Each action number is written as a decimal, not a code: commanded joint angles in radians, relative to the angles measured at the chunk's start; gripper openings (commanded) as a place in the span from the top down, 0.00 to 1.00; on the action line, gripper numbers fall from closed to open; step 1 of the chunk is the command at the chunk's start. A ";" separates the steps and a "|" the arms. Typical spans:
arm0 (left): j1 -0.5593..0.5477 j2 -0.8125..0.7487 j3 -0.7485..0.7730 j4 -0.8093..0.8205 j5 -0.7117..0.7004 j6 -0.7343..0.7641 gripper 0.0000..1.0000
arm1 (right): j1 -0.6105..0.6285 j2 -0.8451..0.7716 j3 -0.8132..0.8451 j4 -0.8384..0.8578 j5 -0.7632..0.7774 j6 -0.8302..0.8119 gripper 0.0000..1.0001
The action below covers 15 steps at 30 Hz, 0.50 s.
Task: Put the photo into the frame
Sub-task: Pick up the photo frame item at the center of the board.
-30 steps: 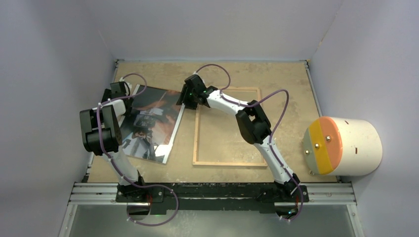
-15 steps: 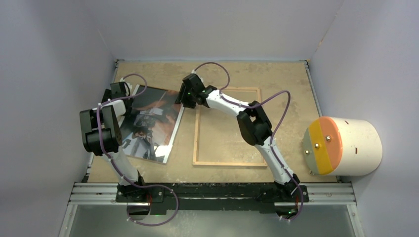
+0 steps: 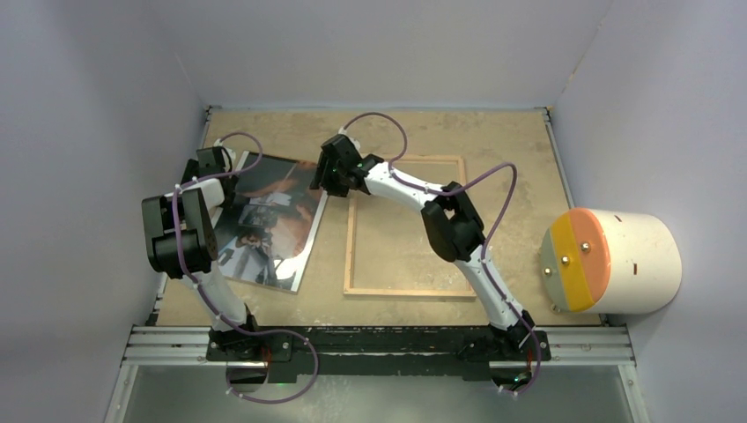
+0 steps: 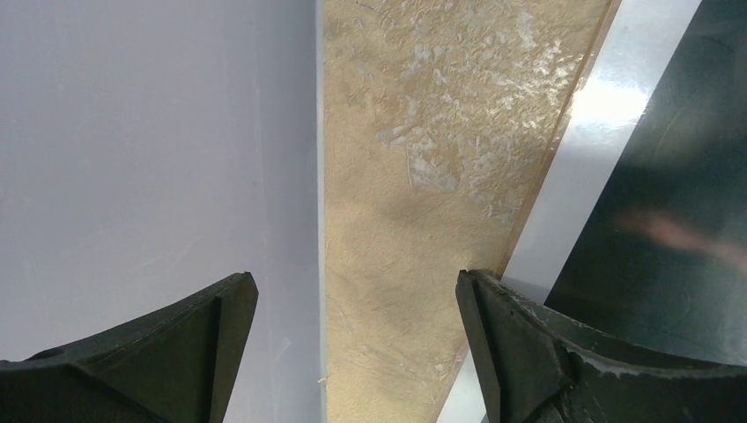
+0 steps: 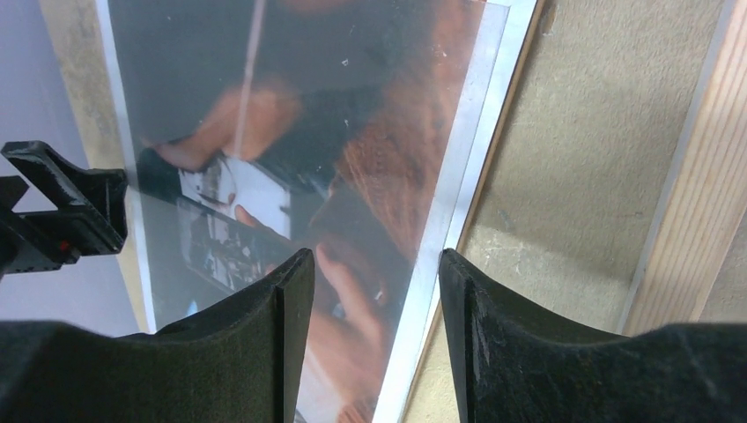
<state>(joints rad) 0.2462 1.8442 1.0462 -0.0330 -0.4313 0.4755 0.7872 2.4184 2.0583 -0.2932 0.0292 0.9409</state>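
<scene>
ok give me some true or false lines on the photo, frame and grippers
The large glossy dark photo with a white border lies inside the thin light-wood rectangular frame: false, it lies on the table left of the frame.
The frame holds nothing; bare table shows through it: true.
The right gripper is shut on the photo: false, it is open over the photo's right edge.
The left gripper is open and holds nothing: true.

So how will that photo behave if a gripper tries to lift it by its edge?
The photo looks stiff and lies flat on the table, so it would probably tilt as one piece if lifted by one edge. Its glossy face shows glare, so a pinch may slip. Lying flush, its edge is likely hard to get under.
</scene>
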 commanded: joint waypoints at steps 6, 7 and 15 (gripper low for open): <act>-0.013 0.011 -0.052 -0.134 0.067 0.001 0.10 | 0.008 -0.044 -0.098 0.139 -0.079 0.035 0.45; -0.013 0.010 -0.052 -0.133 0.065 0.001 0.10 | 0.007 -0.045 -0.100 0.153 -0.088 0.040 0.45; -0.013 0.011 -0.060 -0.123 0.062 0.011 0.10 | 0.006 -0.097 -0.151 0.253 -0.135 0.081 0.46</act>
<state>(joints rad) 0.2462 1.8385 1.0355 -0.0296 -0.4324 0.4911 0.7757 2.4084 1.9259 -0.1509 -0.0406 0.9787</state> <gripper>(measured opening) 0.902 0.543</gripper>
